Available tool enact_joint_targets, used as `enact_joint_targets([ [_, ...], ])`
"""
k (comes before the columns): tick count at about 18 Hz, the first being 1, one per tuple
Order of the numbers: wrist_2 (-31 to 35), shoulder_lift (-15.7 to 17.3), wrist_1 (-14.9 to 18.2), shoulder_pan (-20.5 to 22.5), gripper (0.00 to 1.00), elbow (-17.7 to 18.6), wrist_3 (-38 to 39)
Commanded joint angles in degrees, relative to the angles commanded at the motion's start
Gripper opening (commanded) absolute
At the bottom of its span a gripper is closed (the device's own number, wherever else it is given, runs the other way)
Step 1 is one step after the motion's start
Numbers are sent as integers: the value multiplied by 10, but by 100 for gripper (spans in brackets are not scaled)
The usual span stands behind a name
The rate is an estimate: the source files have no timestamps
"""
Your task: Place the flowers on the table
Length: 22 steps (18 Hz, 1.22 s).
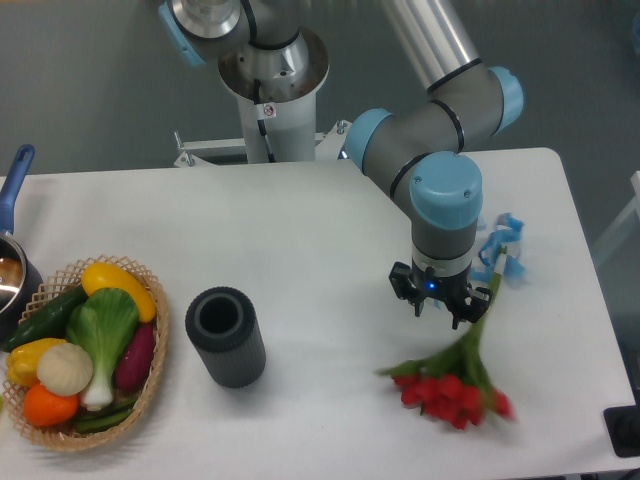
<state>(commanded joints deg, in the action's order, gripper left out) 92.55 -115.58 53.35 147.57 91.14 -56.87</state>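
Observation:
The flowers (455,388), red tulips with green stems, lie flat on the white table (300,230) at the front right. Their heads point toward the front edge and look slightly blurred. The light blue ribbon (503,252) lies at the far end of the stems. My gripper (438,305) points straight down just above the table, at the left side of the stems' middle. Its dark fingers stand apart, and the stems run past the right finger (467,312). Nothing is lifted.
A dark grey cylindrical vase (226,336) stands left of the gripper. A wicker basket of vegetables (85,350) sits at the front left, with a pot with a blue handle (14,190) beyond it. A black object (624,430) is at the table's front right corner.

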Motion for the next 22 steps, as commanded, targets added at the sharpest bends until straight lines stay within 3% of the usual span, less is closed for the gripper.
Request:
enact_joint_targets([
  [22, 2, 1, -11, 36, 100, 0, -10],
])
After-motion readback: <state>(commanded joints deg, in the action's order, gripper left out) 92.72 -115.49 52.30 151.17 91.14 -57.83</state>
